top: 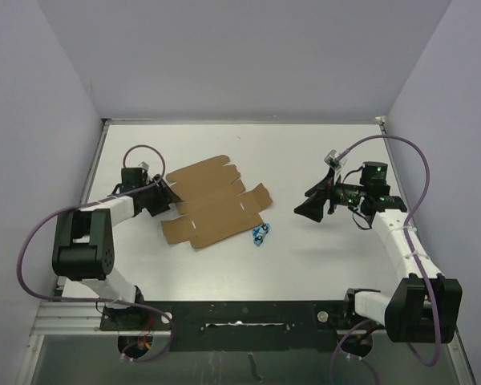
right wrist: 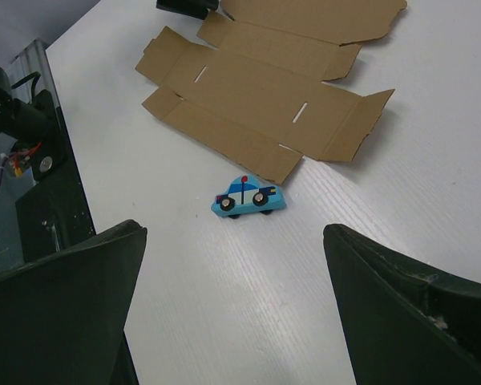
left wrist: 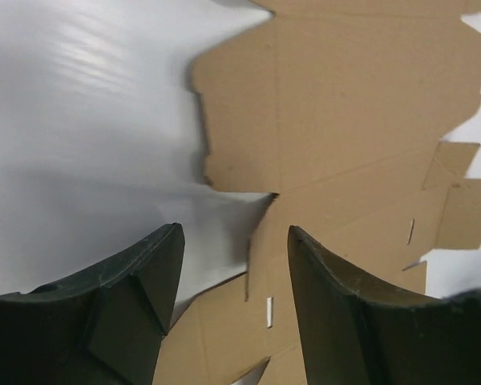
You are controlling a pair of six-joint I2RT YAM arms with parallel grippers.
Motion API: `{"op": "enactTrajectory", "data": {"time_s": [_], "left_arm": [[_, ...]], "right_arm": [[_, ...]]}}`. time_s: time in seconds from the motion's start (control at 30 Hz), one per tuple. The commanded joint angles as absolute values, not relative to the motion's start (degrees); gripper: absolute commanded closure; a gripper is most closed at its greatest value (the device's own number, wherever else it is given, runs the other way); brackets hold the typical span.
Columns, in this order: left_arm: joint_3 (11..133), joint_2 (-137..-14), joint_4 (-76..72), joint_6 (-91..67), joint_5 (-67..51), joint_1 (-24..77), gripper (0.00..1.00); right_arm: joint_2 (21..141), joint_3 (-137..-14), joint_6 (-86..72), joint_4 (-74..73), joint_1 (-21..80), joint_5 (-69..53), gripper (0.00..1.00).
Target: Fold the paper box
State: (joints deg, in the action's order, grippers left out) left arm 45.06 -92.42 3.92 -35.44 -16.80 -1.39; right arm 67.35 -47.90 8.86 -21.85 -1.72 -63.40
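Looking down from the top external view: paper box (top: 215, 200) lies flat and unfolded on the left half of the tabletop (top: 305, 156), about midway between near and far edges. Left claw (top: 167, 192) sits at the sheet's left edge. Right claw (top: 309, 210) hangs over the right half, well apart from the cardboard. Small blue toy car (top: 261, 233) sits just beside the sheet's near-right corner.

Left wrist view: both fingers (left wrist: 128, 297) spread, a gap between them. The sheet's edge and a notch between two flaps show in that gap; bare white surface to one side. Nothing pinched. One short slot is visible in the cardboard near the fingers.

Right wrist view: jaws spread wide, empty, above bare tabletop. The toy car lies ahead of them, close to a corner flap, contact unclear. Beyond it the cardboard sheet lies open, two slots visible, with one end flap tilted slightly up.
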Motion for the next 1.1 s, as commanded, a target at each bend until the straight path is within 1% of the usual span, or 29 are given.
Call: {"op": "enactTrajectory", "data": {"time_s": [0.0, 0.07, 0.17, 0.23, 0.27, 0.3, 0.4, 0.5, 0.6, 0.7, 0.83, 0.9, 1.07], "left_arm": [[47.2, -96.7, -6.1, -38.3, -23.4, 1.7, 0.49], [46.9, -98.1, -6.8, -39.1, -23.0, 3.0, 0.54], [45.6, -99.2, -7.7, -39.7, -21.6, 3.6, 0.69], [44.0, -99.2, -9.5, -40.2, -21.6, 3.5, 0.85], [43.0, -98.5, -10.9, -40.5, -21.8, 3.4, 0.97], [41.8, -97.4, -12.6, -40.8, -21.8, 3.5, 1.00], [37.1, -91.7, -18.3, -42.3, -21.2, 4.1, 1.00], [28.2, -82.9, -28.3, -46.4, -18.9, 5.4, 1.00], [21.8, -75.0, -35.0, -48.9, -12.0, 9.4, 1.00], [17.4, -69.3, -40.2, -48.8, -4.0, 15.5, 1.00], [14.1, -64.6, -44.9, -47.5, -0.1, 18.7, 1.00], [13.2, -62.8, -46.1, -47.8, 0.0, 18.8, 1.00], [12.4, -61.6, -50.5, -49.1, 0.0, 21.8, 1.00]], "right_arm": [[68.1, -50.3, 10.0, -21.2, -1.4, -63.4, 0.02], [68.3, -50.1, 9.8, -20.8, -1.4, -63.5, 0.02], [68.5, -49.6, 8.9, -19.8, -1.3, -63.7, 0.02], [69.0, -49.2, 8.4, -19.1, -1.0, -64.0, 0.02], [69.1, -48.9, 8.2, -18.8, -0.7, -64.1, 0.02], [69.4, -48.8, 7.9, -18.4, -0.4, -64.2, 0.02], [70.5, -48.2, 7.2, -17.3, 0.8, -64.3, 0.02], [71.8, -47.4, 5.6, -15.3, 1.8, -64.6, 0.00], [73.6, -47.1, 3.5, -13.2, 2.3, -65.2, 0.01], [75.1, -45.9, 0.4, -9.6, 2.4, -65.7, 0.01], [75.5, -42.9, -2.4, -4.0, 2.4, -65.7, 0.02], [75.4, -42.3, -3.0, -3.2, 2.2, -63.8, 0.00], [76.2, -40.4, -7.2, 1.1, -0.2, -59.3, 0.01]]}}
